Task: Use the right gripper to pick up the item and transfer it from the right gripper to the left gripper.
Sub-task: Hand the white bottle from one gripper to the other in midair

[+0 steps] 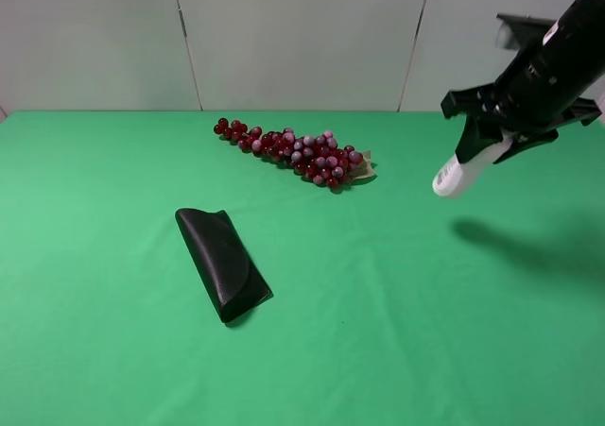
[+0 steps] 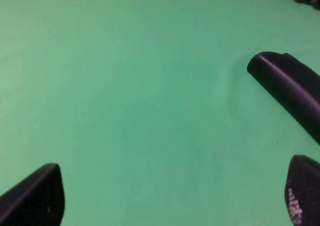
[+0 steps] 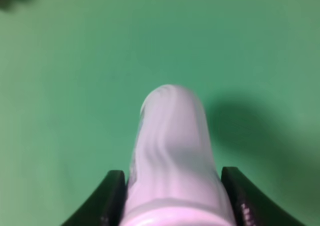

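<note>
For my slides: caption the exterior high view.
Right gripper holds white bottle above green table; grapes and black case lie apart.

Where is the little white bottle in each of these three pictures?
Exterior high: white bottle at the right, held above the green cloth by the right pincer.
Left wrist: not in it.
Right wrist: white bottle fills the middle, close up.
Shared landmark: black case, in the exterior high and left wrist views; green cloth in all three.
</note>
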{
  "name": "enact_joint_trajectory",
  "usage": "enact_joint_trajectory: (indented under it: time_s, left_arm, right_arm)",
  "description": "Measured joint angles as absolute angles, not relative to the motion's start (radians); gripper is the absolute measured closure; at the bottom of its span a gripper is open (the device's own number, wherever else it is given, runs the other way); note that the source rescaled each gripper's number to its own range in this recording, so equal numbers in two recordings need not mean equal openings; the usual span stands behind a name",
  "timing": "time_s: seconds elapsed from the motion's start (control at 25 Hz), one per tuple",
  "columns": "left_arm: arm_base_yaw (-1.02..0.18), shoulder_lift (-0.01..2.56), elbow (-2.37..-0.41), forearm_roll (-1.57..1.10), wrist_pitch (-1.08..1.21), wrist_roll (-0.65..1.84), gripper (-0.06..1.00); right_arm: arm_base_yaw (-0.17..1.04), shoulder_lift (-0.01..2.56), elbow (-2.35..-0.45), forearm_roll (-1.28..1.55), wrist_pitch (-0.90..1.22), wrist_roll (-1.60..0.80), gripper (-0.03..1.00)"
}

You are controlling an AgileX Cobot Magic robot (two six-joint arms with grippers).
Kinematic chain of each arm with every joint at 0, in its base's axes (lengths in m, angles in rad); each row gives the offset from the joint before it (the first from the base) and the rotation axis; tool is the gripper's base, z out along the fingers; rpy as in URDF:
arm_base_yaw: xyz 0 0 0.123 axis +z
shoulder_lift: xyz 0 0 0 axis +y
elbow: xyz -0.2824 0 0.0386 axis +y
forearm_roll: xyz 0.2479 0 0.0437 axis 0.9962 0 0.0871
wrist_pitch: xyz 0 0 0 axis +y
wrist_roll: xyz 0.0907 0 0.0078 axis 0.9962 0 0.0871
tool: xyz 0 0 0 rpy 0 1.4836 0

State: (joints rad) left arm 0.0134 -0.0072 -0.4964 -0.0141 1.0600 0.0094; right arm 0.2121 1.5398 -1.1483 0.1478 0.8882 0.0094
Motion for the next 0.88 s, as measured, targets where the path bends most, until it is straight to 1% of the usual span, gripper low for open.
enact_joint_trajectory:
  time_s: [0.28,0.68,0.76,0.88]
  left_arm:
    - [0.013,-0.007,-0.496,-0.014,1.06,0.009,-0.06]
    - [0.013,-0.007,-0.496,-0.014,1.06,0.009,-0.06]
    - [0.013,-0.007,-0.496,-0.014,1.06,0.009,-0.06]
    - [0.013,-0.007,-0.496,-0.014,1.06,0.009,-0.06]
  right_arm:
    - [0.212,1.427,-1.114,0.379,0.846,-0.142,0.95]
    - [0.212,1.367,-0.932,0.884,0.809,-0.596,0.95]
    - [0.212,1.366,-0.914,0.982,0.813,-0.683,0.95]
    - [0.212,1.366,-0.912,1.073,0.818,-0.752,0.95]
